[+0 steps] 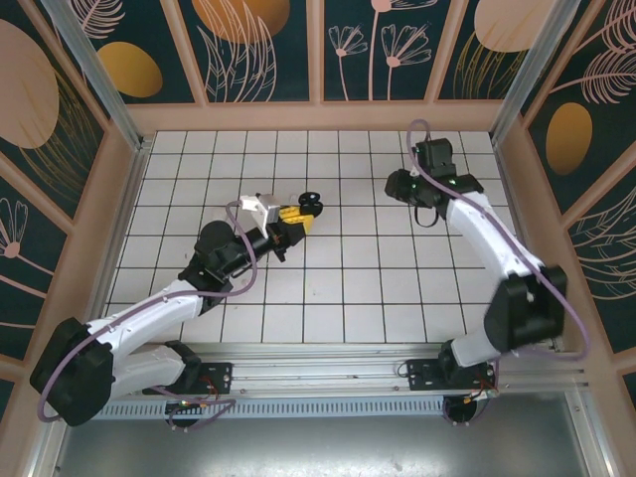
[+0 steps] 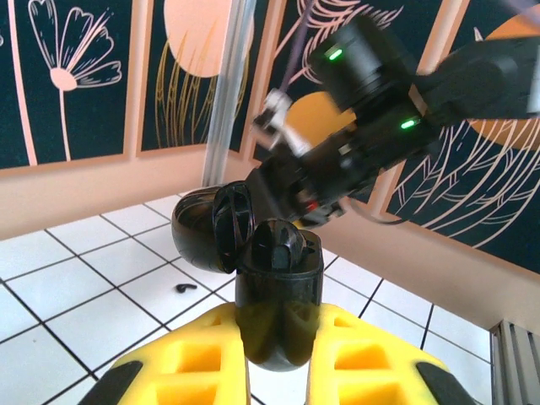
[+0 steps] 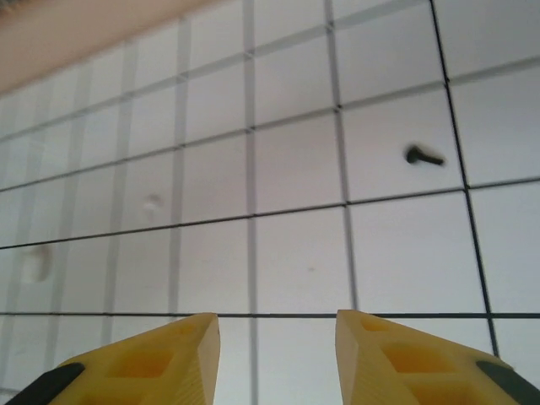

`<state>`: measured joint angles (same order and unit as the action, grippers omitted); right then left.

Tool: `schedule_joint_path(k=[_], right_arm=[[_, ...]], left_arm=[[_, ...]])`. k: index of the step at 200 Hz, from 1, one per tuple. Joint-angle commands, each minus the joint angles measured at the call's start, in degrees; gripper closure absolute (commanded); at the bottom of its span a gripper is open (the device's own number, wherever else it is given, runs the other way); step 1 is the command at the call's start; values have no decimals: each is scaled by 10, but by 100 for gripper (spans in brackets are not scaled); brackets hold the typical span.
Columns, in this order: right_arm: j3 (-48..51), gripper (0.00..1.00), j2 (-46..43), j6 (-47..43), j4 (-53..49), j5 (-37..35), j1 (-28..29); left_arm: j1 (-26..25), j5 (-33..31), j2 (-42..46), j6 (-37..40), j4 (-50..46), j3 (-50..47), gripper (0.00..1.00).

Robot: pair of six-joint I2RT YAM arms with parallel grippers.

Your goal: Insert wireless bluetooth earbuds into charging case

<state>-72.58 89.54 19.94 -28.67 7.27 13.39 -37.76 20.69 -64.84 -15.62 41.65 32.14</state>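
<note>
The charging case (image 2: 278, 287) is held upright between the jaws of the left gripper (image 2: 278, 342), above the middle of the desk (image 1: 328, 298), its lid (image 2: 207, 228) swung back to the left in the left wrist view. An earbud (image 2: 184, 288) lies on the desk below and left of the case, apart from it. In front of the right gripper (image 3: 278, 325), an earbud (image 3: 422, 156) is seen on the desk ahead and right of the jaws, well apart

Left tool (image 2: 278, 342) clamped, right tool (image 3: 278, 327) apparently parted

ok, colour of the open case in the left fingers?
The rounded plastic charging case is glossy black all over; best in the left wrist view.
</note>
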Motion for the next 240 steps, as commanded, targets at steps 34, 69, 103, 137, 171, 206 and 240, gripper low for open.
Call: schedule_joint_path(k=[34, 69, 103, 137, 171, 206, 240], right_arm=[[-124, 65, 184, -40, 25, 68, -87], [-177, 67, 268, -22, 32, 98, -129], [-225, 66, 327, -18, 27, 99, -139], [-262, 67, 372, -23, 11, 97, -141], [-261, 69, 386, -30, 12, 113, -140], [-232, 84, 385, -26, 23, 146, -134], [-185, 91, 368, -24, 39, 170, -123]], left_arm=[[4, -6, 4, 28, -23, 1, 100], [4, -4, -14, 36, -26, 11, 100], [4, -2, -34, 33, -20, 21, 100], [4, 1, -46, 27, -7, 21, 100], [3, -2, -50, 29, -8, 19, 100], [4, -2, -53, 35, -14, 26, 100], [4, 5, -59, 33, -10, 28, 100]])
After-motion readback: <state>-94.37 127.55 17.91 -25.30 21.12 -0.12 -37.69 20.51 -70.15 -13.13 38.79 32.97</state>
